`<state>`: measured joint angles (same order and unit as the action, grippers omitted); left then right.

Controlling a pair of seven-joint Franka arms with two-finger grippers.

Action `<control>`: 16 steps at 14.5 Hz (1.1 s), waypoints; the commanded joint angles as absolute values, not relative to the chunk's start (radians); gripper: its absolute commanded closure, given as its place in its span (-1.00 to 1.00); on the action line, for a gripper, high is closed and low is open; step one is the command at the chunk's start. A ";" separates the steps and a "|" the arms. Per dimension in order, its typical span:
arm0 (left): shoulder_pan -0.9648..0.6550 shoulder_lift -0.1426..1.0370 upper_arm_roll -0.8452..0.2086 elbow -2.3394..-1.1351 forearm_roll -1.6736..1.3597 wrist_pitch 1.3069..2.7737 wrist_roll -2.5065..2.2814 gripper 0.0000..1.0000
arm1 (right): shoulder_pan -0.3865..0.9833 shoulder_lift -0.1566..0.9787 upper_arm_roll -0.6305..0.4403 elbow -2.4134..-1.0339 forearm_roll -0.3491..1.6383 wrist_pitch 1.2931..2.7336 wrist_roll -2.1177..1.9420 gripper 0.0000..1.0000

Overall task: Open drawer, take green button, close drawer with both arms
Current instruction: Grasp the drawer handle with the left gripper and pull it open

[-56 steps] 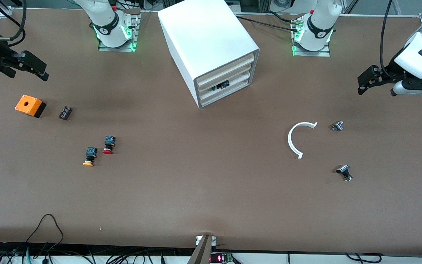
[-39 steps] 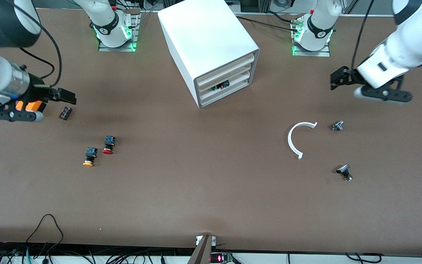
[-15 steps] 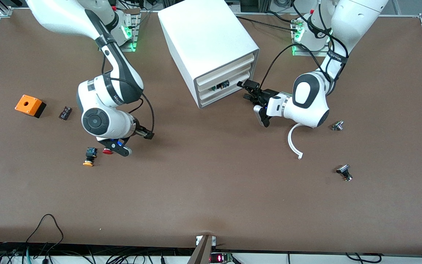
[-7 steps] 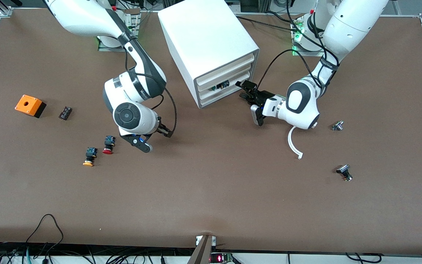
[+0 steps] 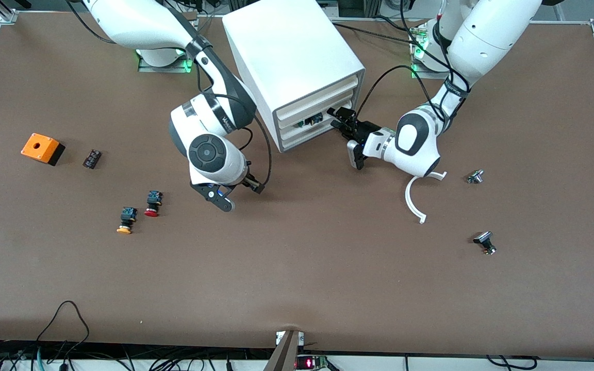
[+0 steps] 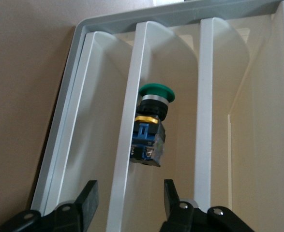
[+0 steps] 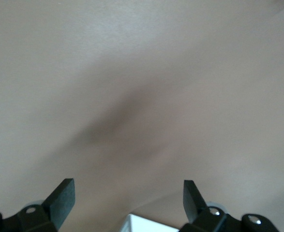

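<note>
The right gripper (image 5: 256,186) hangs over bare table (image 5: 297,268), nearer the front camera than the cabinet (image 5: 297,67) and toward the right arm's end of it. Its fingers (image 7: 62,193) stand wide apart with nothing between them, and only brown tabletop shows under it. The red-capped button (image 5: 151,203) and the yellow-capped button (image 5: 126,220) lie on the table well apart from it, toward the right arm's end.

The left gripper (image 5: 346,121) is at the front of the cabinet, level with the drawer (image 5: 313,123), a lower one of the stack. Its fingers (image 6: 86,198) are spread apart and hold nothing; in the left wrist view the front edge of the drawer runs between them. The green button (image 6: 150,124) sits inside that drawer, just ahead of the fingertips and not touching them. The white curved strip (image 5: 414,198) lies on the table beside the left arm's wrist.
</note>
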<state>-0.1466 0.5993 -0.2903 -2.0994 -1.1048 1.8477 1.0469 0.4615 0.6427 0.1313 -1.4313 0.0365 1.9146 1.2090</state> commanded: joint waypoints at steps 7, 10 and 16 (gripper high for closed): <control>-0.132 0.627 -0.291 -2.095 -1.152 1.845 1.111 1.00 | 0.494 0.718 0.127 -1.198 0.112 1.942 1.396 -0.97; -0.083 0.630 -0.275 -2.031 -1.135 1.845 1.094 1.00 | 0.509 0.718 0.126 -1.180 0.112 2.005 1.469 -0.97; -0.058 0.658 -0.223 -1.899 -1.020 1.848 1.000 1.00 | 0.580 0.724 0.126 -1.157 0.112 2.131 1.626 -0.97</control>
<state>-0.0513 0.6411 -0.2268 -1.9498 -1.0270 1.8542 1.0494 0.5365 0.6943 0.1319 -1.1986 0.1032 2.1013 1.5645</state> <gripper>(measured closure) 0.859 0.013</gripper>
